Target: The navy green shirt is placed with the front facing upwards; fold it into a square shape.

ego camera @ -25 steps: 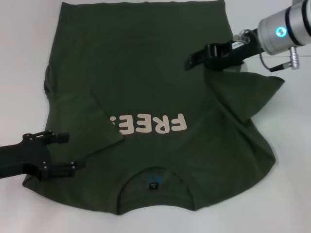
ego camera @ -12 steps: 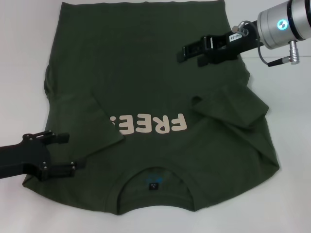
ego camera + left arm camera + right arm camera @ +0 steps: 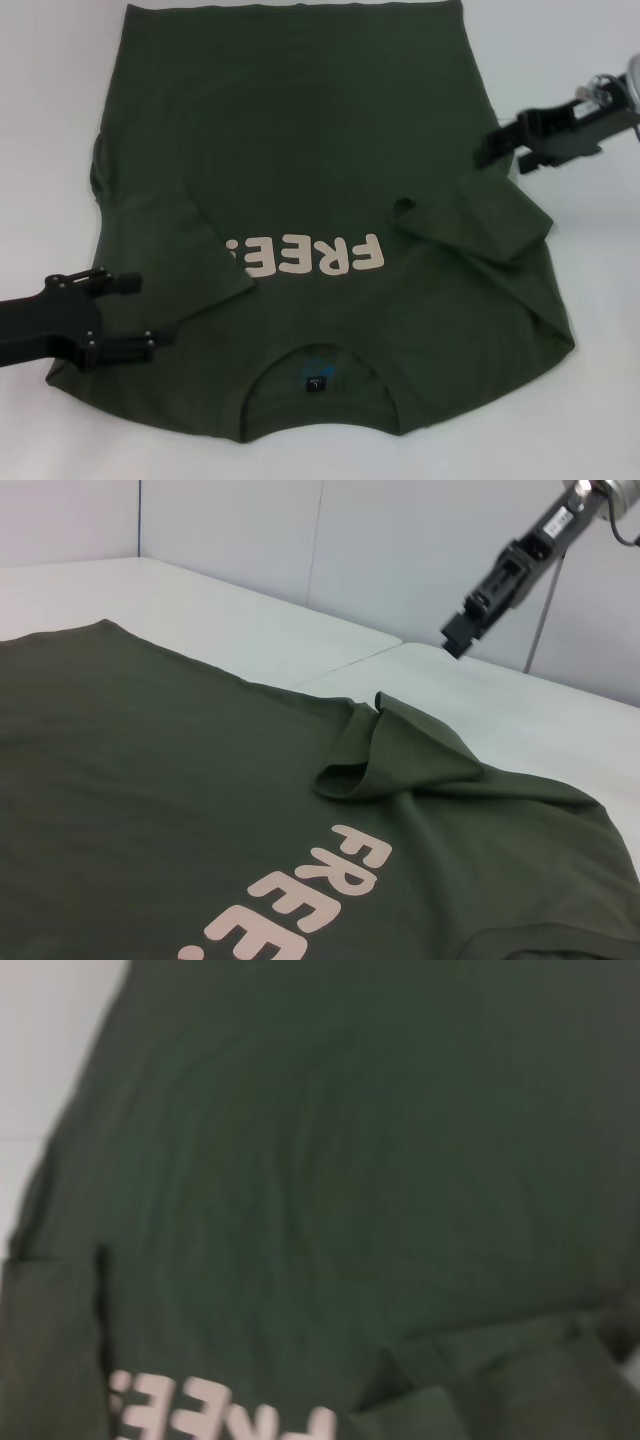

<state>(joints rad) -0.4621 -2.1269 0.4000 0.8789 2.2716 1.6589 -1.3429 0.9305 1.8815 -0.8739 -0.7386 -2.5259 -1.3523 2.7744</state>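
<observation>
Two grippers flank the navy green shirt (image 3: 320, 190), which lies front up across the white table (image 3: 50, 100), collar at the near edge and hem at the far edge. At near left, the left gripper (image 3: 125, 313) rests over the shirt's near-left corner, its black fingers spread apart with nothing between them. Just right of it, the left sleeve (image 3: 190, 250) is folded inward over the chest, its edge covering the end of the cream "FREE!" lettering (image 3: 305, 256). Near the bottom centre, the ribbed collar (image 3: 318, 360) shows a small dark label (image 3: 317, 381) inside. Right of the lettering, the right sleeve (image 3: 480, 215) lies folded inward in a loose, raised bunch rather than flat. At far right, the right gripper (image 3: 503, 152) hangs clear of the cloth above the shirt's right edge, its fingers wide open and holding nothing, well apart from the left gripper.
</observation>
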